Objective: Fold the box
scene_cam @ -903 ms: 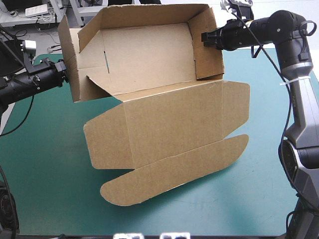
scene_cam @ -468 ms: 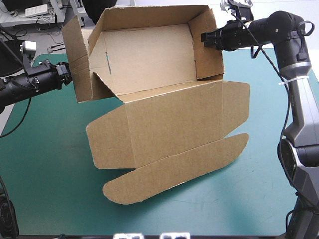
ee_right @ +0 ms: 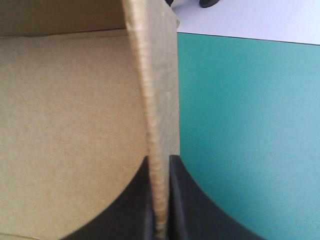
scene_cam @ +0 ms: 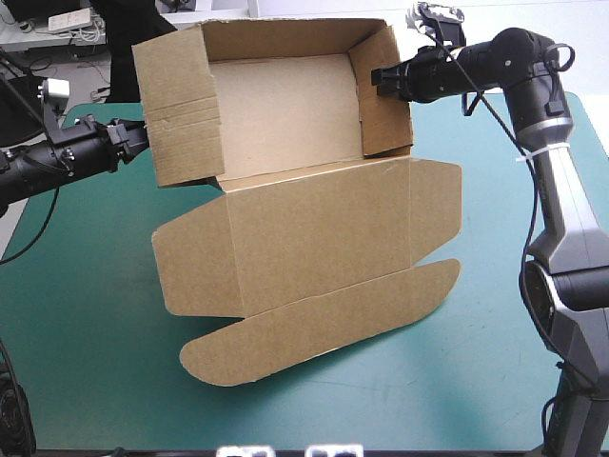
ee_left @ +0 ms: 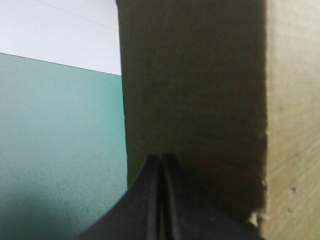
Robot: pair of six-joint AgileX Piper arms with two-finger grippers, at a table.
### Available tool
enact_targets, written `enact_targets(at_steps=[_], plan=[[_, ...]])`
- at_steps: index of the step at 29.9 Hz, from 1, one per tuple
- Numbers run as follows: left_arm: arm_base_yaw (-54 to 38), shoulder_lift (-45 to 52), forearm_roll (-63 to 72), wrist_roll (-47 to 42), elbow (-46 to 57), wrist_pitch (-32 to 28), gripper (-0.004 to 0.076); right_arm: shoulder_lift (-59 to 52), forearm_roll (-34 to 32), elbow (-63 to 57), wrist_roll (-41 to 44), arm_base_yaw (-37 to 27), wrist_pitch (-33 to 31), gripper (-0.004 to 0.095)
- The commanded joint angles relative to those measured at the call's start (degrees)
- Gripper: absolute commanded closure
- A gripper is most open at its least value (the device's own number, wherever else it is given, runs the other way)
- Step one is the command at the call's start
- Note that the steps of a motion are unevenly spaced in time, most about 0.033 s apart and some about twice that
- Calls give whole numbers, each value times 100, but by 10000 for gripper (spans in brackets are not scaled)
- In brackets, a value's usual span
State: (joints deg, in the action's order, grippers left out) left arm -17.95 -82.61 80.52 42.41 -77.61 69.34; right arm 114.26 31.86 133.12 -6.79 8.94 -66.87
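The brown box [scene_cam: 285, 114] is held up as an open tray above the table's far side, its walls raised. Its lid [scene_cam: 324, 238] and a rounded tuck flap [scene_cam: 314, 328] hang down toward the near edge. My left gripper [scene_cam: 145, 136] is shut, its tip against the outer face of the left wall [scene_cam: 181, 105]. In the left wrist view the shut fingers [ee_left: 161, 159] point at that brown wall [ee_left: 200, 90], with no board between them. My right gripper [scene_cam: 373, 76] is shut on the right wall [scene_cam: 385, 95]. The wall's edge [ee_right: 152, 100] runs between the right gripper's [ee_right: 160, 161] fingers.
The teal-green cover [scene_cam: 86, 305] shows bare left of the lid, along the near edge and to the right of the box [scene_cam: 495, 286]. The right arm reaches in over the far right corner of the table.
The left wall, which leaned outward earlier, now stands upright against the tray. My left gripper has stayed about where it was. The whole box and the right gripper have shifted slightly left.
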Motion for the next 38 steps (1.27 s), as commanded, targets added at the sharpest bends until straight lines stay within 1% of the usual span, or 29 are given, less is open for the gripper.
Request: enact_targets(at_steps=[1,7,15,27,36,38], plan=[[38,219,477,6,-186,473,734,-322,340,154,68,16,443,926],[38,208,469,6,-186,473,734,-322,421,154,68,79,443,926],[138,208,469,6,-186,473,734,-322,104,154,91,336,526,926],[161,208,347,6,-186,473,734,-322,-266,154,245,390,652,926],[161,208,166,6,-186,473,732,-322,-323,154,258,469,678,926],[161,208,135,6,-186,473,715,-322,-447,154,258,537,688,926]])
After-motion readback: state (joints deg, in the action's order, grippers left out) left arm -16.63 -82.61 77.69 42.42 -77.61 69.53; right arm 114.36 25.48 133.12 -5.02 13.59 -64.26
